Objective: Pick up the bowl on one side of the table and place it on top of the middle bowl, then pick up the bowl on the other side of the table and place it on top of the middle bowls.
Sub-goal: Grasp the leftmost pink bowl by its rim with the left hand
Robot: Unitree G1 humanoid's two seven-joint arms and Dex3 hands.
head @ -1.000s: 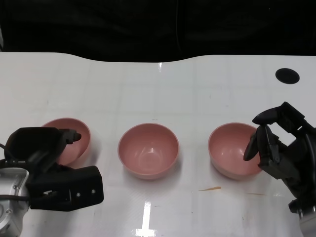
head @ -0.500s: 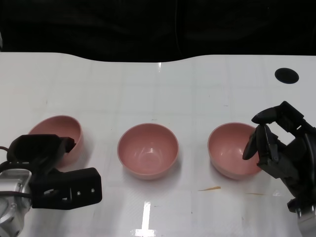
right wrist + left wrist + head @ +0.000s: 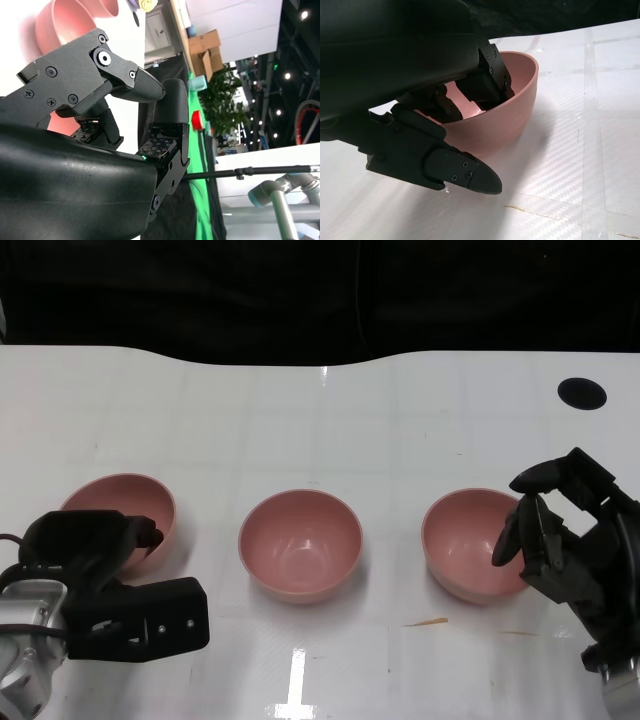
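Left bowl (image 3: 512,100), fingers (image 3: 485,85) inside

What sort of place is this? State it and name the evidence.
Probably a robotics lab or demo hall. A white table holds three identical pink bowls set in a row, and the right wrist view shows another robot arm, stacked cardboard boxes and ceiling spotlights.

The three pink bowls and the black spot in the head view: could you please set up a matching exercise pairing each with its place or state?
Things:
1. left bowl
2. middle bowl
3. right bowl
4. black round spot

Places or states:
A. far right corner of the table
B. right hand beside its rim
C. free of both hands
D. left hand has fingers inside it

Pairs: 1-D, 2-C, 3-B, 4-A
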